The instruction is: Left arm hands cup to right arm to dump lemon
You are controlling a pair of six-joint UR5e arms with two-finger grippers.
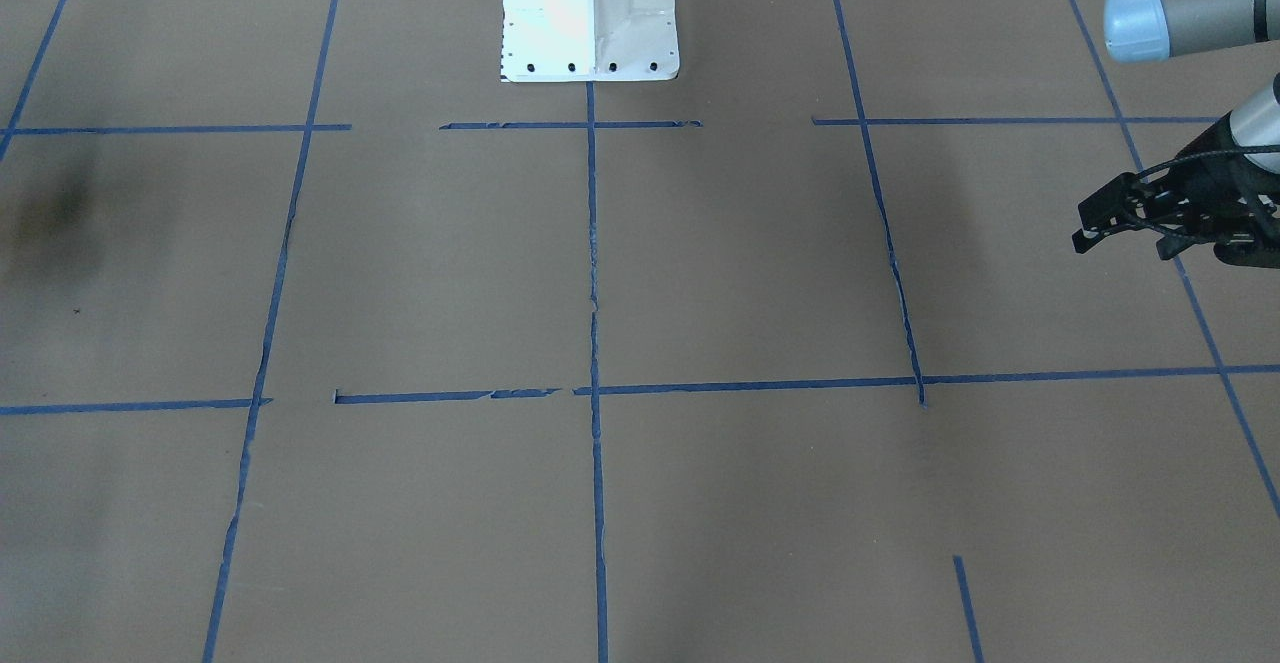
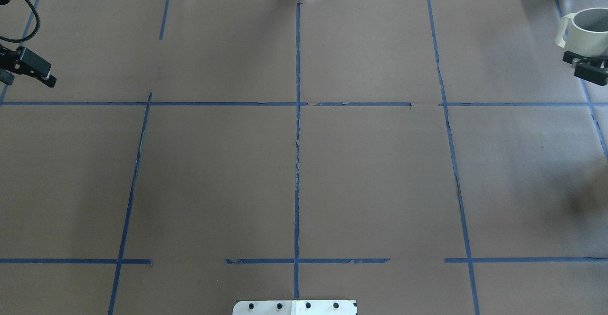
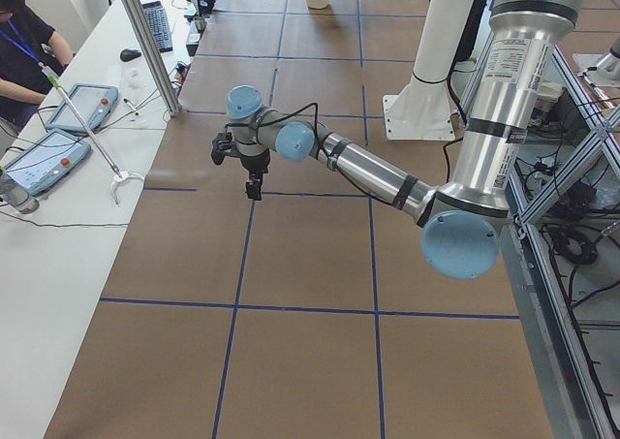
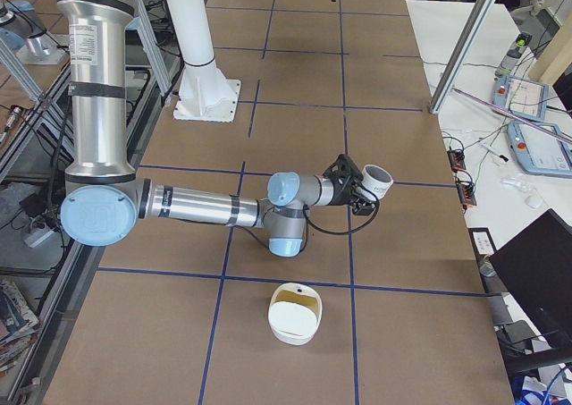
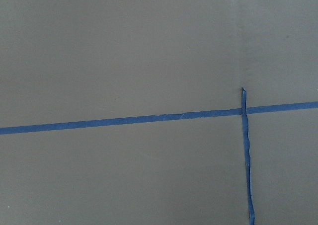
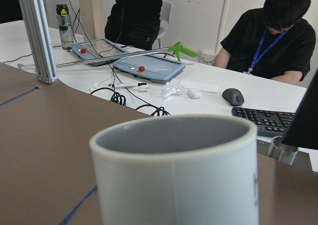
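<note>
Closest of all, filling the right wrist camera, is the cup [image 6: 176, 170] — white outside, grey inside, standing straight up. The right tool [image 2: 588, 65] is closed on the cup and seems to hold it up off the table [image 2: 213, 172]. That is far from the white post [image 1: 590, 13], out on the robot's right and toward the far edge. The left tool [image 1: 1125, 228] hangs about as far from the post on the other side. Its fingers look spread apart with nothing between them. I cannot see the lemon — the bit of the cup's inside that shows looks bare. I think the cup is hard and smooth, not heavy, and it would break if dropped. It could slip or spin when tipped, so a firm squeeze on its wall seems best. Its handle [image 2: 562, 30] points toward the post side and is free to grab too.
</note>
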